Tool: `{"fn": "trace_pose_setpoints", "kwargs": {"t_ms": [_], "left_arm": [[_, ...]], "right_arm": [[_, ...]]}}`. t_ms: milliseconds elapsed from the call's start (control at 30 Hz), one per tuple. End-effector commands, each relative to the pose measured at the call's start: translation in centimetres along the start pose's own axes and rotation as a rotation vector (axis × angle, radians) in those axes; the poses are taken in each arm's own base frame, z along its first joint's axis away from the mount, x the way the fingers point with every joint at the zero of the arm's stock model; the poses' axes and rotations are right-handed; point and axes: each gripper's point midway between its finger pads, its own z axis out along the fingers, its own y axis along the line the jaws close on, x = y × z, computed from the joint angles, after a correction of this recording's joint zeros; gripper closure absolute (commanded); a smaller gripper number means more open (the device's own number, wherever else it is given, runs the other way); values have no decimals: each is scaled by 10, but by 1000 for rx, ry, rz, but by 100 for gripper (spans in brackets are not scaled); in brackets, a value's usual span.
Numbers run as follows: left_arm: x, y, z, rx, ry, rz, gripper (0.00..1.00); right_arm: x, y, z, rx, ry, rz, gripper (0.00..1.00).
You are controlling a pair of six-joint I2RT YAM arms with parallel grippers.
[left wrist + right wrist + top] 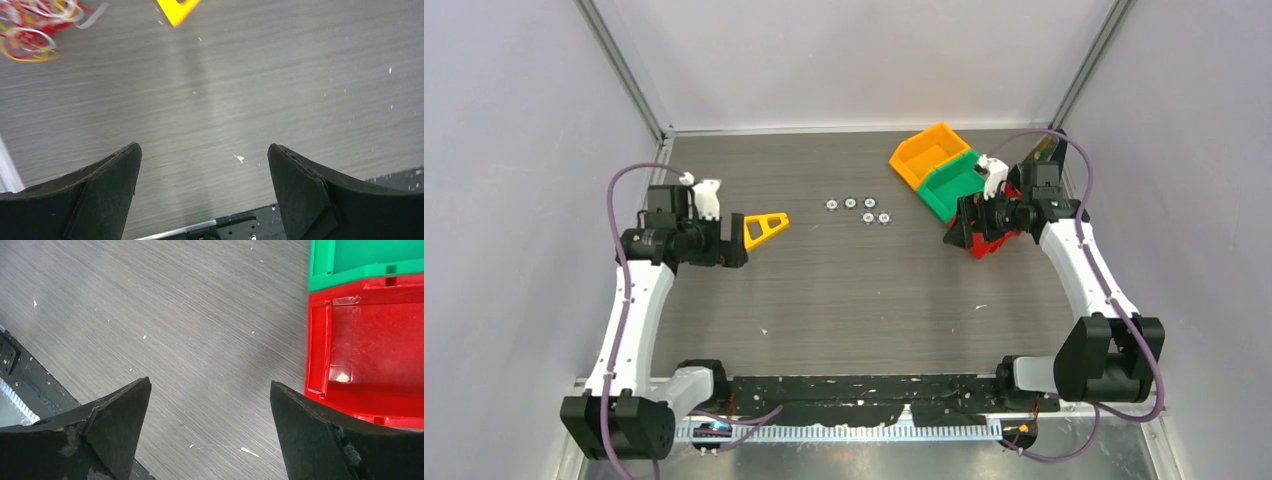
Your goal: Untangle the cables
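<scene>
Both the left gripper (202,195) and right gripper (210,435) stand spread and empty. The cables (31,27), a red, white and yellow-orange bunch, lie well apart from the left one; untangling seems not yet begun.

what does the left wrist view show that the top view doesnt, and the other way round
Only the left wrist view shows a tangle of red, white and yellow cables in its upper left corner; from above they are not visible. Only the top view shows the orange bin, the green bin, the red bin, a few small metal rings and the right arm. Both show the yellow triangle, the grey table and the left hand, seen open in the wrist view.
</scene>
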Motion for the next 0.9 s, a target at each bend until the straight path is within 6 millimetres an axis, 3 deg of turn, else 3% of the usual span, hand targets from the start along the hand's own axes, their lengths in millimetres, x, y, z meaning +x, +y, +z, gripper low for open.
{"fn": "trace_pose_setpoints", "kwargs": {"t_ms": [0, 67, 133, 267, 400, 467, 533, 733, 867], "left_arm": [[-46, 22, -20, -87, -79, 4, 0], [-53, 28, -19, -56, -38, 50, 1], [-61, 46, -16, -75, -26, 69, 0], [-65, 107, -5, -199, 41, 79, 0], [-62, 159, 24, -225, 110, 56, 0], [-60, 176, 40, -211, 135, 33, 0], [-55, 183, 59, -179, 185, 10, 0], [-33, 182, 111, -68, 265, -88, 1], [-42, 189, 132, -54, 256, -123, 13]], "right_arm": [[-41, -4, -14, 80, -108, -59, 5], [-47, -8, -13, 103, -91, -59, 5], [-57, -15, -17, 146, -106, -129, 5], [-82, -16, -29, 185, -188, -263, 5], [-90, -24, -29, 222, -214, -240, 5], [-88, -30, -25, 230, -190, -222, 5], [-83, -27, -20, 185, -140, -239, 5], [-82, -22, -15, 115, -78, -246, 5], [-80, -22, -11, 112, -85, -206, 5]]}}
